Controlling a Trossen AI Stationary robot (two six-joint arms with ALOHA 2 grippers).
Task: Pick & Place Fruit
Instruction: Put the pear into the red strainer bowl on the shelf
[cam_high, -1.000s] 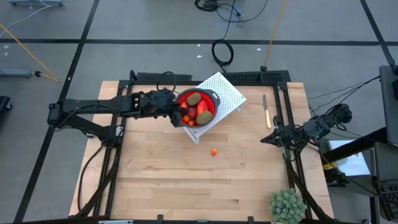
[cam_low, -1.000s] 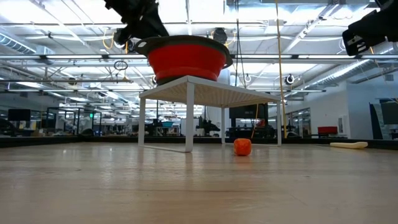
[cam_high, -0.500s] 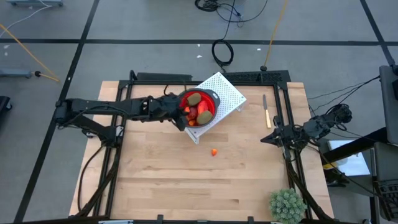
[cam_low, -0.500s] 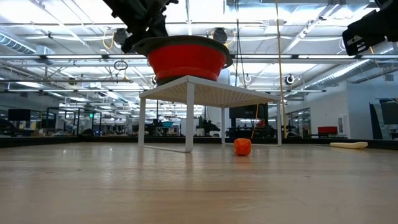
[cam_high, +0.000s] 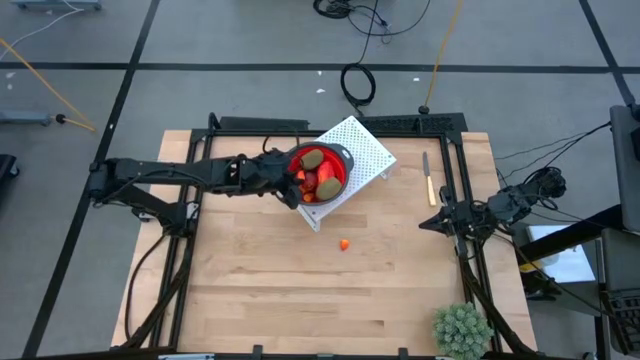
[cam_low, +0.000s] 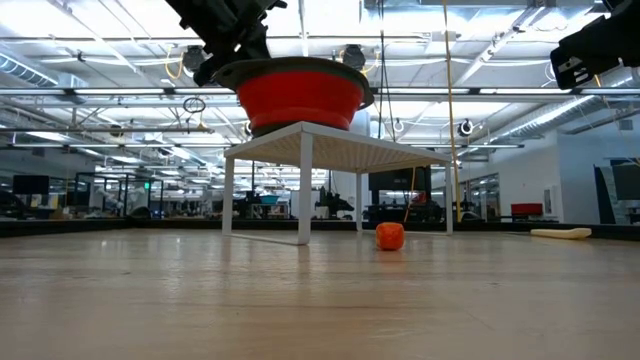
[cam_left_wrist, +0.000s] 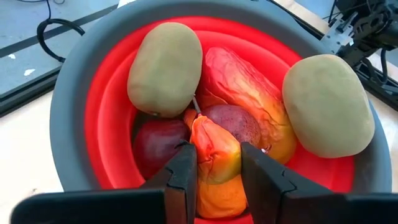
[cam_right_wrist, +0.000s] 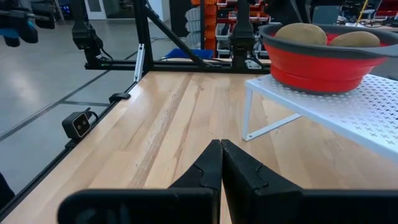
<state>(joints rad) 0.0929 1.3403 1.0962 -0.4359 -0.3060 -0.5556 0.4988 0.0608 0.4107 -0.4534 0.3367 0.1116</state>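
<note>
A red bowl with a grey rim (cam_high: 346, 157) stands on a white perforated stand (cam_high: 368, 148) at the table's far middle. It holds two brown-green ovals (cam_left_wrist: 165, 68), dark red balls (cam_left_wrist: 155, 140) and a longer red-orange piece (cam_left_wrist: 249, 93). My left gripper (cam_left_wrist: 217, 155) reaches over the bowl's left rim and is part open around an orange-yellow fruit piece (cam_left_wrist: 214, 146). A small orange piece (cam_high: 344, 244) lies on the table in front of the stand. My right gripper (cam_right_wrist: 221, 155) waits shut at the table's right edge. My left gripper has the orange-yellow piece between its two fingers (cam_left_wrist: 185, 168). The fingers slant down into the bowl from the table's left. The piece sits among the other fruit inside the bowl.
A knife (cam_high: 428, 178) lies on the table right of the stand. A spiky green plant (cam_high: 461, 330) stands at the near right corner. Bare wood stretches across the table's near half.
My left gripper has gone a little toward the table's right and down, farther over the bowl's left rim, and has since kept still. The fruit in the bowl and the orange piece on the table lie as before.
</note>
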